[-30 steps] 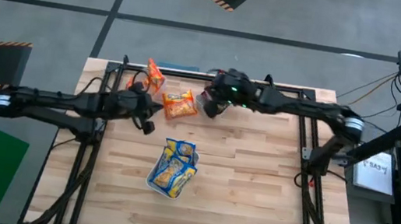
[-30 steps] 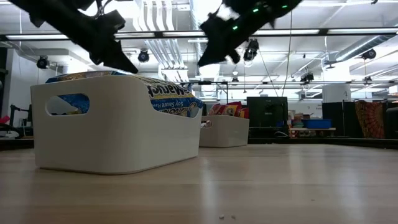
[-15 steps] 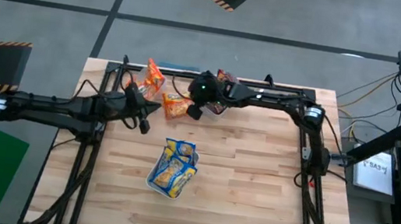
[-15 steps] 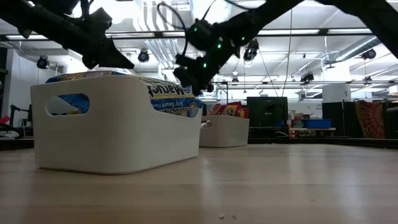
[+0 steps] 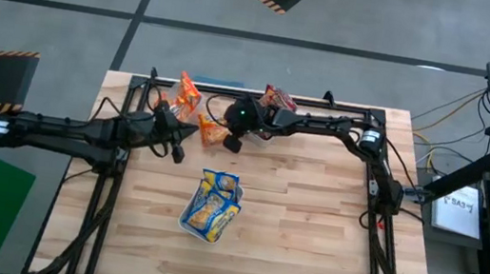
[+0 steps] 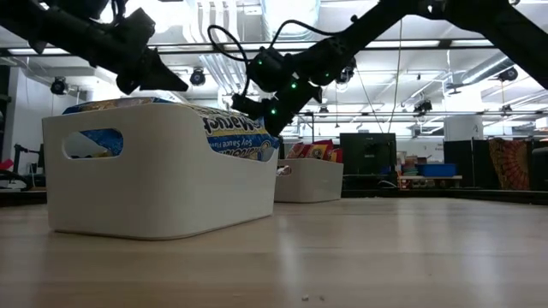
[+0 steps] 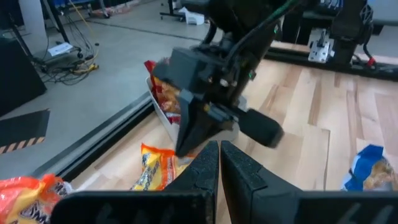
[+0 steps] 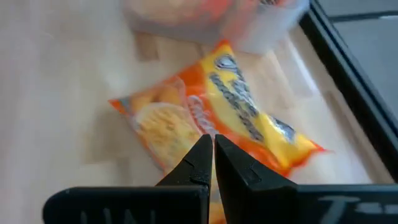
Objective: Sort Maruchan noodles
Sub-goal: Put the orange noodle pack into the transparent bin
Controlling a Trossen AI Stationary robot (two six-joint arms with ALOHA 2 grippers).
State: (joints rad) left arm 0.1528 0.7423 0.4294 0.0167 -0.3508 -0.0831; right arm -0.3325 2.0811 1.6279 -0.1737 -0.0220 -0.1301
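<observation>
Across the wooden counter (image 5: 310, 223) I judge sorting nearly done: blue packets (image 5: 212, 207) fill the near bin, one orange packet (image 5: 210, 132) lies loose under my closed, empty right end effector (image 5: 234, 141), left end effector (image 5: 178, 154) closed, idle nearby.

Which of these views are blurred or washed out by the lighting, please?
Right wrist view: the orange packet under the shut right tool is fairly sharp, while the tray beyond is smeared. Left wrist view: the right arm's wrist looks soft above the shut left tool. Low view: bright ceiling lights leave both arms as silhouettes. High view: evenly lit and sharp.
</observation>
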